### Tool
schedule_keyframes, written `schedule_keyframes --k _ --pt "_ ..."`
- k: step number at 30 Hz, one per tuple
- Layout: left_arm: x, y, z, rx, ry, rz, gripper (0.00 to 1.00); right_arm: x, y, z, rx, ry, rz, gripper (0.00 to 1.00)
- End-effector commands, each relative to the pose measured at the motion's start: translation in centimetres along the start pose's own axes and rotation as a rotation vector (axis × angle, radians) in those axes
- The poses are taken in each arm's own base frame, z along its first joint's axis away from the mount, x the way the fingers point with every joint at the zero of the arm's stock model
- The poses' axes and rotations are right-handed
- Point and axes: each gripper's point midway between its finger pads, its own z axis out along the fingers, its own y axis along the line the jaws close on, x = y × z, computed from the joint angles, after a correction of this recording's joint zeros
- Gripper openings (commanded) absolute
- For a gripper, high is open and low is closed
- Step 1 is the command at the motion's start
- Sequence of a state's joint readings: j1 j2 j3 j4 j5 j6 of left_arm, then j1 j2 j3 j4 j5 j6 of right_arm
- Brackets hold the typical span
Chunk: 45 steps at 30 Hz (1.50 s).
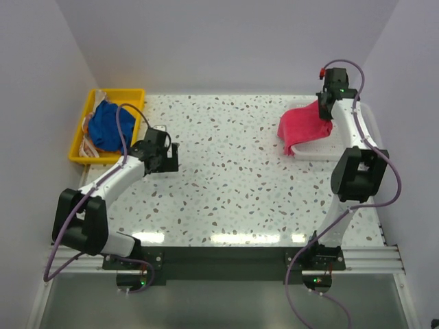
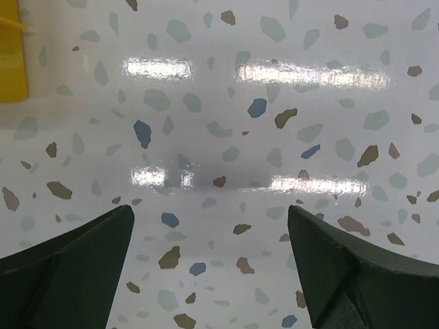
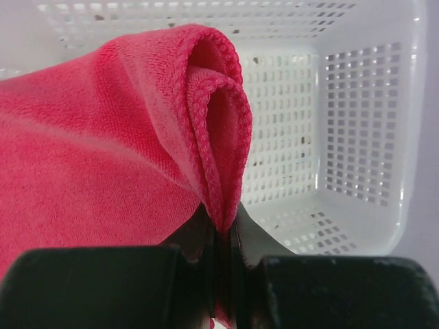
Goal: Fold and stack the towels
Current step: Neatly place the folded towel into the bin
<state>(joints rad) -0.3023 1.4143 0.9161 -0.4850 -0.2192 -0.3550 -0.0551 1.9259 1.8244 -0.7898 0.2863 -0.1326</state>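
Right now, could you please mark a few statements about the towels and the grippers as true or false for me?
1. The blue towel lies in the yellow tray. True.
2. The left gripper holds the blue towel. False: it stands open and empty over the table.
3. The right gripper is shut on the pink towel. True.
4. The pink towel lies flat on the table. False: it hangs from the right gripper above the white basket.
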Motion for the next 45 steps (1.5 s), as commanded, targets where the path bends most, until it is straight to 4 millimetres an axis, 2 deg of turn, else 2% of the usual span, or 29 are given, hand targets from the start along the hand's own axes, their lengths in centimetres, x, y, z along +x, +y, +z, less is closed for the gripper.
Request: schedule_keyframes --k 1,10,33,45 --pt "-0.8 0.8 0.5 -0.031 -0.034 -0.002 1.00 -1.8 -3.3 1.0 0.139 -0.072 -0.006 0.00" --pt "-0.2 1.0 1.3 -0.050 -0.014 0.004 1.00 -0.7 -5.0 4.2 0.236 -0.031 -0.025 0.00" --pt "0.7 0.9 2.3 -0.054 0.025 0.014 1.00 1.7 -7.1 8.0 0.333 0.034 0.007 0.00" --pt "1.0 0.8 2.6 -0.051 0.039 0.018 1.00 4.1 -8.3 10.2 0.432 0.111 0.019 0.00"
